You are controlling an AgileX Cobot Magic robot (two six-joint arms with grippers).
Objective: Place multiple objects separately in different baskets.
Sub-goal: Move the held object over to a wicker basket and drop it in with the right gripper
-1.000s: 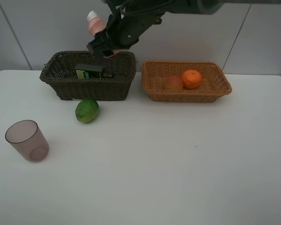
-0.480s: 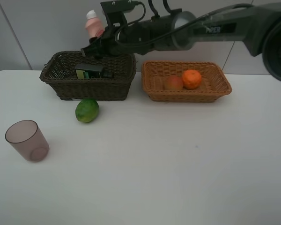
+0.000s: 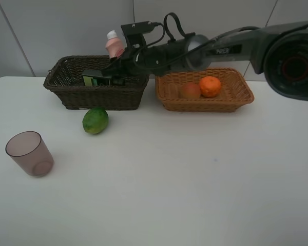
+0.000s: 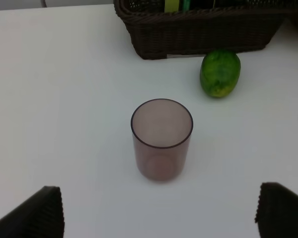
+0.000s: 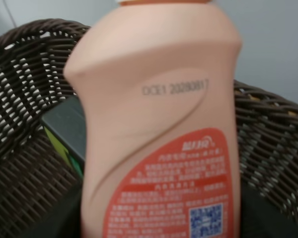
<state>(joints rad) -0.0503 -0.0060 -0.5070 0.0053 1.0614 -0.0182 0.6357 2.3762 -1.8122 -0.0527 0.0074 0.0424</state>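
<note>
On the white table (image 3: 195,179), the translucent purple-brown cup (image 3: 29,154) stands upright, mouth up, well to the front-left of the dark brown basket (image 3: 66,82). The left gripper (image 4: 161,213) hangs above the table on the cup's side away from that basket, fingers spread wide and holding nothing. The green lime-like fruit (image 3: 95,120) lies on the table just in front of the dark brown basket, close to its front wall; whether it touches the wall cannot be told. Inside this basket the black pump bottle (image 3: 98,79) lies on its side, green label showing. Over the basket's right rear part, the right gripper (image 3: 120,61) is pinched on the lower body of the pink bottle (image 3: 114,47), white cap uppermost and clear above the rim. The light orange-tan basket (image 3: 167,92) sits just to the right of the dark brown basket, with a narrow gap between them. It holds the peach (image 3: 190,90) and, at the peach's right, the orange (image 3: 210,86).
</note>
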